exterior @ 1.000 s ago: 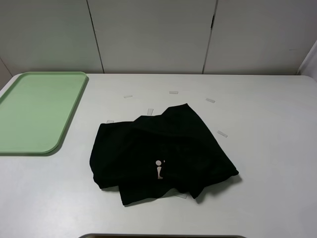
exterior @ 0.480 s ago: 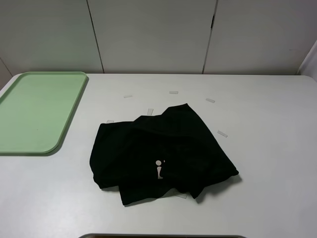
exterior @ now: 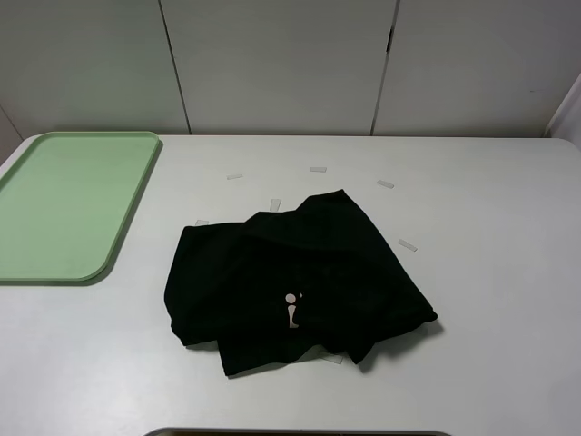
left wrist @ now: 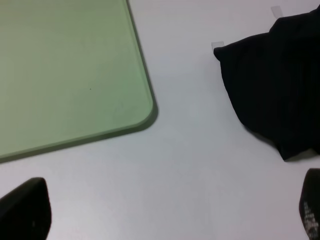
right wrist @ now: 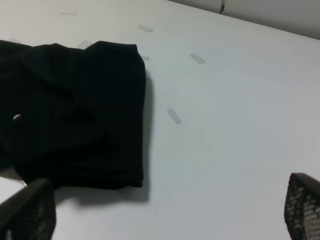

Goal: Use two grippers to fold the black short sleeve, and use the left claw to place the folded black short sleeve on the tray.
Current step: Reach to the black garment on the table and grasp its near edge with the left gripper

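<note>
In the left wrist view the left gripper (left wrist: 167, 220) has its two fingers spread wide apart and holds nothing, above the white table (exterior: 508, 272). The right gripper (right wrist: 165, 215) is spread in the same way, also holding nothing. The black short sleeve (exterior: 300, 277) lies crumpled in the lower middle of the high view, with a small white mark (exterior: 291, 312) facing up. Small pieces of tape (exterior: 407, 245) lie around its far edge. The green tray (exterior: 64, 204) sits at the upper left, well apart from the black short sleeve
</note>
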Motion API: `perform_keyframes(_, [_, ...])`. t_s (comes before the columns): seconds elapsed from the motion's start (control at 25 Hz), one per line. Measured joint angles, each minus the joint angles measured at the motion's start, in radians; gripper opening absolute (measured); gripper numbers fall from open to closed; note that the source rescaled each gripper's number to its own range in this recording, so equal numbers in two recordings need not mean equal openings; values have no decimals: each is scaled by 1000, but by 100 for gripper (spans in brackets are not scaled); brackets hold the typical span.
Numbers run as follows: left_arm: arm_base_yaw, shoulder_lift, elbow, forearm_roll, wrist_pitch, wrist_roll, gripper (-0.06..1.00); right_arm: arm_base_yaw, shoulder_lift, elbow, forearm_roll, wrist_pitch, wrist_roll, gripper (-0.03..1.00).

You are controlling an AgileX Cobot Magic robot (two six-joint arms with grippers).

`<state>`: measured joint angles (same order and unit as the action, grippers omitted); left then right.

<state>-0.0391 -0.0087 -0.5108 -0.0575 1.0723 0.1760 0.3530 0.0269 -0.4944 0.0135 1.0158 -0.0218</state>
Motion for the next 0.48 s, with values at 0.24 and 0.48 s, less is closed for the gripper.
perform_keyframes(0.24, [0,0,0,0,0,0,100,-160,-32,-2,6,10,0,98])
perform_keyframes(0.48, [0,0,0,0,0,0,100,-277,-32,-2,10,10,0,98])
